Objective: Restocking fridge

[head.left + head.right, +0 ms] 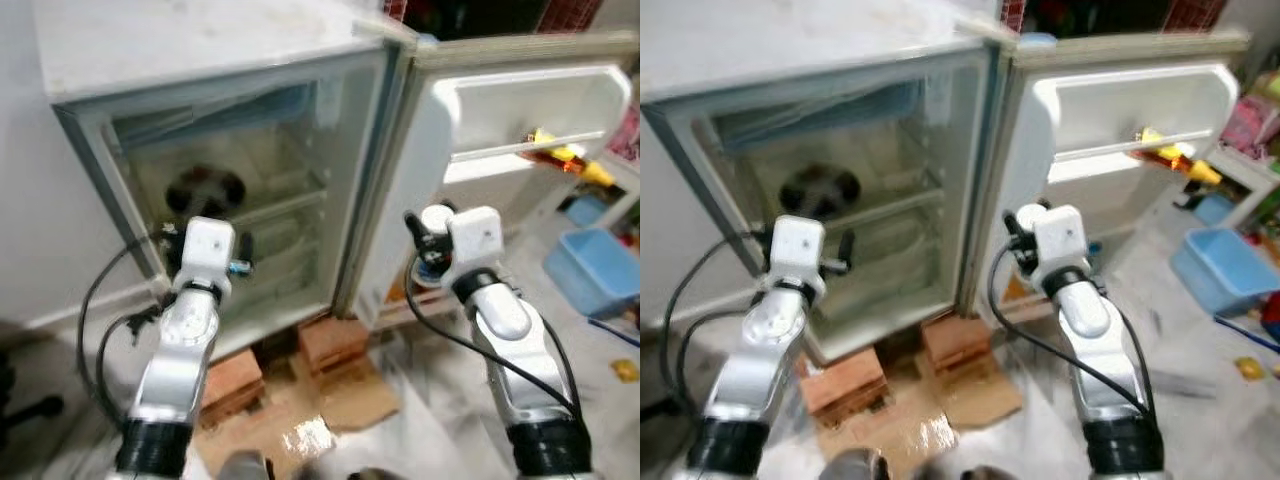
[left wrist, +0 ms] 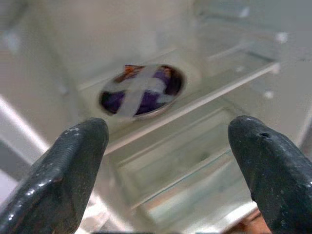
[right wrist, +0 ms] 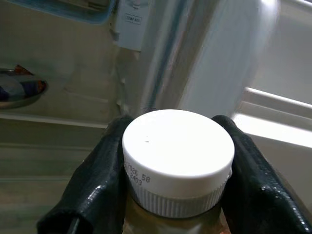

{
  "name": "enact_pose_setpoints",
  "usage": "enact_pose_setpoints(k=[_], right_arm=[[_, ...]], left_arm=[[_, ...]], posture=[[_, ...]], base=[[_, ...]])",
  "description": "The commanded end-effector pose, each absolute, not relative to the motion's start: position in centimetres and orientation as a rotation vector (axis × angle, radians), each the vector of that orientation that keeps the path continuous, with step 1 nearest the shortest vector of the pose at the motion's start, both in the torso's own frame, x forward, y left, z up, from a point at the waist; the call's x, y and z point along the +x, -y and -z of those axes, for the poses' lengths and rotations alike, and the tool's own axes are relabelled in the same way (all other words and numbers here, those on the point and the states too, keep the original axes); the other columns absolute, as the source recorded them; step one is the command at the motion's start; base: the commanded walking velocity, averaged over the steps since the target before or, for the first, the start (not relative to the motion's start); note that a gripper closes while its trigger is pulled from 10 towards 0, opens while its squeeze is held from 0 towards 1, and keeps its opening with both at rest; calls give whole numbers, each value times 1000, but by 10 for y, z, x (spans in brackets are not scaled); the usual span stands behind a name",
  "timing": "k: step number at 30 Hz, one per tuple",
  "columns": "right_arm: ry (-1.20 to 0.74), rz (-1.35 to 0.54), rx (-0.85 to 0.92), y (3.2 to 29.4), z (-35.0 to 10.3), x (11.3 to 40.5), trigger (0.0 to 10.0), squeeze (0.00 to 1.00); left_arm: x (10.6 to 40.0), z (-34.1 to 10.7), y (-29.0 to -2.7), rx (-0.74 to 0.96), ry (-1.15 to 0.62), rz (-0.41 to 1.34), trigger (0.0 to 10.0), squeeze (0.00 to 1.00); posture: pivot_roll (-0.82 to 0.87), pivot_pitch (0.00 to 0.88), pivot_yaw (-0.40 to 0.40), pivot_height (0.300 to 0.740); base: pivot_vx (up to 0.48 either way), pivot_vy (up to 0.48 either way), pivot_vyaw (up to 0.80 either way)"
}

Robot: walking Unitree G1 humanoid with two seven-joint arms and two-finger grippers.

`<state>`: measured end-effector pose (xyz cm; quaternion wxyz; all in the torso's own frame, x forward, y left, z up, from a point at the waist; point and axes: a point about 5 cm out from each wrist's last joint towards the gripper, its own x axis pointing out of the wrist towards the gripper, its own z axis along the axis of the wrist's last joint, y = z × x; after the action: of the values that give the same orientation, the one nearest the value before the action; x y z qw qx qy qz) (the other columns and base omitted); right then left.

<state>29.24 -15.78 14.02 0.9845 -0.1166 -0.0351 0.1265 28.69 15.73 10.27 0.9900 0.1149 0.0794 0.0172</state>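
The small fridge (image 1: 100, 60) stands open before me, its door (image 1: 520, 110) swung to the right. A covered bowl (image 1: 204, 190) sits on the upper shelf; in the left wrist view the bowl (image 2: 141, 90) shows dark contents under taped wrap. My left gripper (image 2: 170, 161) is open and empty in front of the shelves (image 2: 195, 102). My right gripper (image 3: 178, 185) is shut on a jar with a white ribbed cap (image 3: 178, 153), held near the fridge's front edge by the door hinge. In the eye views the cap (image 1: 436, 218) shows beside my right wrist.
Yellow items (image 1: 560, 155) sit in the door's rack. The fridge rests on bricks (image 1: 330, 340) over cardboard (image 1: 340, 400). A blue tub (image 1: 595, 265) and scattered things lie on the floor to the right.
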Motion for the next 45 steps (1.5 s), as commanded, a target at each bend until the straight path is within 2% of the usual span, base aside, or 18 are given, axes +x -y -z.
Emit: enact_pose_setpoints(k=[1, 18, 27, 30, 34, 38, 45], right_arm=[[84, -223, -243, 168, -144, 294, 10000, 0], [137, -303, -152, 137, -148, 299, 10000, 0], [147, -308, -148, 138, -150, 300, 10000, 0], [149, -304, -140, 139, -151, 301, 10000, 0], [150, -298, -121, 140, -151, 301, 10000, 0], [153, -314, -123, 138, -151, 299, 10000, 0], [196, -376, -144, 130, -158, 299, 10000, 0]], left_arm=[[286, -105, -146, 219, -148, -8, 10000, 0], [285, -95, -151, 210, -179, -60, 10000, 0], [282, -92, -163, 202, -206, -175, 10000, 0], [282, -93, -170, 208, -205, -236, 10000, 0], [281, -97, -178, 88, -159, -251, 10000, 0], [280, -100, -192, 146, -143, -356, 10000, 0], [280, -104, -197, 152, -118, -372, 10000, 0]], posture=[[72, 0, -30, 740], [61, 0, -34, 740], [54, 0, -38, 740], [46, 0, -37, 740], [45, 0, -35, 740], [46, 0, -34, 740], [48, 0, -34, 740]], base=[[0, 0, 0], [0, -479, 0], [0, -472, 0], [0, 0, 0], [0, 0, 0], [0, 0, 0], [0, 0, 322]])
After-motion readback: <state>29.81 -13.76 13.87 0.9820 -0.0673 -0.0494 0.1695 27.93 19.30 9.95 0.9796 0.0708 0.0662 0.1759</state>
